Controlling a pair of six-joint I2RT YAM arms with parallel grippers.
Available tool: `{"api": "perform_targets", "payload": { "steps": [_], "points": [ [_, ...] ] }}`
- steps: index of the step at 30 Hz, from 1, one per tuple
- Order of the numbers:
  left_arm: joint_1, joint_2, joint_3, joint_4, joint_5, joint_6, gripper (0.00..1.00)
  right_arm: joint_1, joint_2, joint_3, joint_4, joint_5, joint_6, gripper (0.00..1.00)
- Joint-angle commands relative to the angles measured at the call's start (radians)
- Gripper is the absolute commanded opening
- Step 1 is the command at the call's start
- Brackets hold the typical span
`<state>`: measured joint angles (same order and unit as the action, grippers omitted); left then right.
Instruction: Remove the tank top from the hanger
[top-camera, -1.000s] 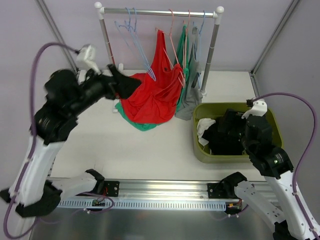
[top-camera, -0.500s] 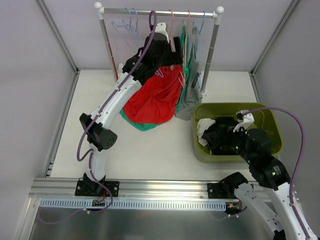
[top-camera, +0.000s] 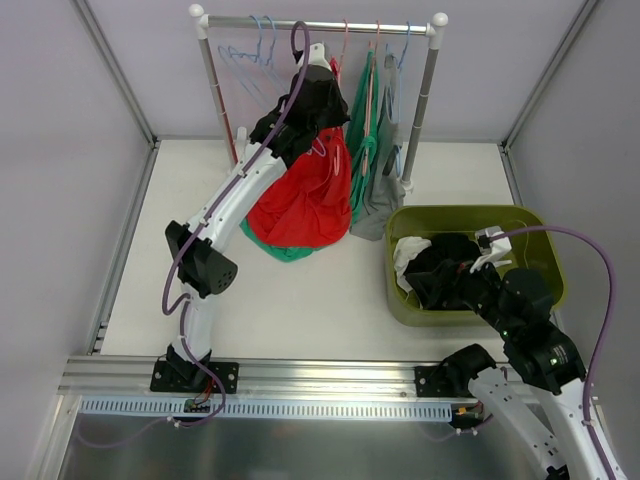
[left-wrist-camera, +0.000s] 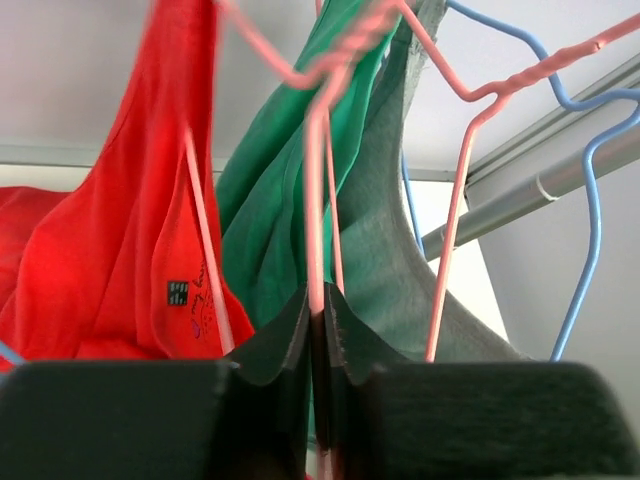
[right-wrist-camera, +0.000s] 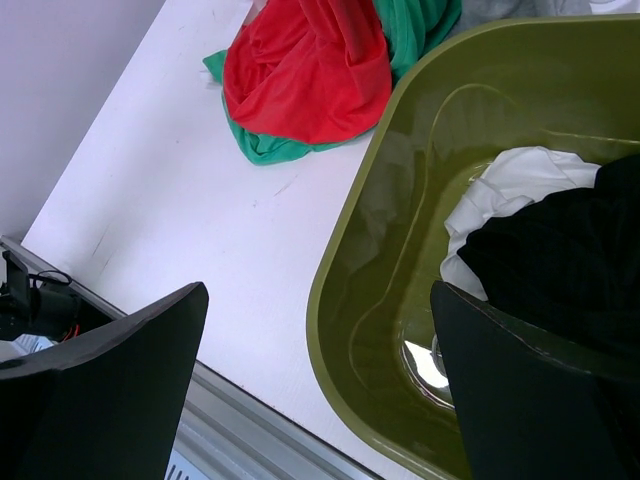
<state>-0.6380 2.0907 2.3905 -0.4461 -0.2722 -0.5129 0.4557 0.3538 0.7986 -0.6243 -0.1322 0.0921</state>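
Note:
A red tank top (top-camera: 315, 195) hangs from a pink hanger on the rack, its lower part pooled on the table. My left gripper (top-camera: 322, 100) is raised to the rack beside it. In the left wrist view the left gripper (left-wrist-camera: 317, 300) is shut on a pink hanger wire (left-wrist-camera: 316, 200), with the red tank top (left-wrist-camera: 130, 240) to its left and a green top (left-wrist-camera: 280, 190) behind. I cannot tell which garment that wire carries. My right gripper (right-wrist-camera: 318, 300) stands open over the left rim of the olive bin (right-wrist-camera: 335, 260), holding nothing.
The rack's rod (top-camera: 320, 25) also carries a green top (top-camera: 362, 130), a grey top (top-camera: 385, 190) and empty blue hangers (top-camera: 250, 60). The olive bin (top-camera: 540, 235) at the right holds black and white clothes. Grey walls close in the table.
My left arm swung across and down to the rack and its jaws closed on the pink hanger wire. The right arm shifted slightly over the bin, still open.

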Motion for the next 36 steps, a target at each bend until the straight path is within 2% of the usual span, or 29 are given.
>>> {"api": "perform_targets", "payload": {
  "steps": [1, 8, 13, 17, 22, 27, 32, 36],
  "points": [
    [0.0, -0.113, -0.005, 0.061, -0.018, 0.02, 0.0, -0.003, 0.011, -0.021, 0.063, -0.032, -0.002, 1.0],
    [0.0, -0.25, -0.034, 0.069, -0.025, 0.082, 0.0, -0.002, 0.019, -0.041, 0.089, -0.033, 0.011, 0.99],
    [-0.002, -0.354, -0.123, 0.079, 0.005, 0.079, 0.0, -0.002, 0.036, -0.029, 0.1, -0.029, 0.009, 0.99],
    [-0.002, -0.446, -0.232, 0.086, 0.115, 0.05, 0.0, -0.003, 0.037, -0.016, 0.11, -0.018, 0.001, 0.99],
    [-0.003, -0.639, -0.402, 0.095, 0.24, 0.05, 0.0, -0.003, 0.048, 0.001, 0.127, -0.052, -0.031, 0.99],
    [-0.002, -0.86, -0.539, 0.096, 0.389, 0.08, 0.0, -0.002, 0.07, 0.014, 0.228, -0.275, -0.077, 1.0],
    [-0.002, -1.096, -0.695, 0.096, 0.55, 0.088, 0.0, 0.006, 0.174, 0.049, 0.426, -0.504, 0.009, 0.95],
    [-0.002, -1.313, -0.807, 0.096, 0.643, 0.083, 0.0, 0.112, 0.321, 0.248, 0.443, -0.425, -0.017, 0.91]
  ]
}}
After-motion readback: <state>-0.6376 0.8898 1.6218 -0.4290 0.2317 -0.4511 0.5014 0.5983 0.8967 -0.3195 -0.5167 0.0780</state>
